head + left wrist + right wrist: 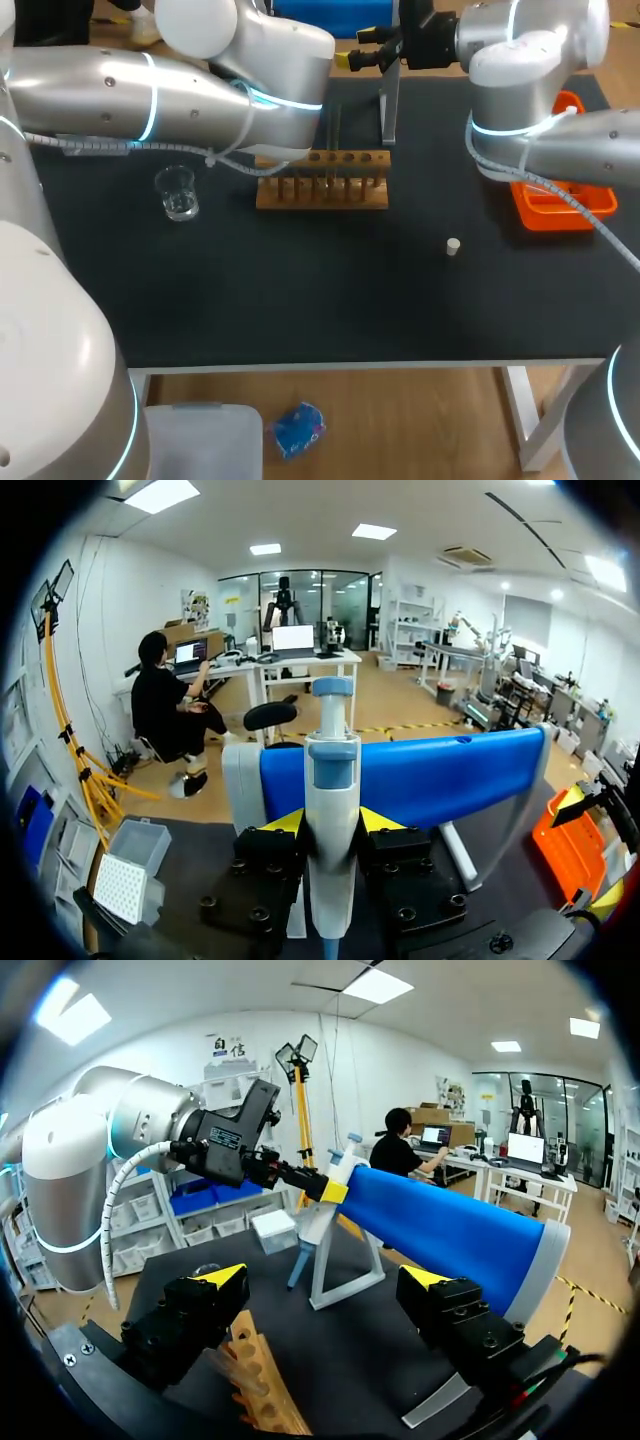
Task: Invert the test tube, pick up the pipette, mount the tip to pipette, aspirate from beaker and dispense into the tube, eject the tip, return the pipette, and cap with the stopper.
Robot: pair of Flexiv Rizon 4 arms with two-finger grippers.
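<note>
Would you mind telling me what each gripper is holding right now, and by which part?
The left gripper clamps the pipette on its upper body, below the collar; the right gripper holds nothing.

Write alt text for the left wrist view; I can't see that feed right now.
The left end effector grips an upright white-and-blue pipette between its yellow tips, with a blue cylinder just beyond it. A white tip box lies to one side of it, an orange tray to the other.

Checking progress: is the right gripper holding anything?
No, the right gripper is open and empty above the wooden test tube rack.
</note>
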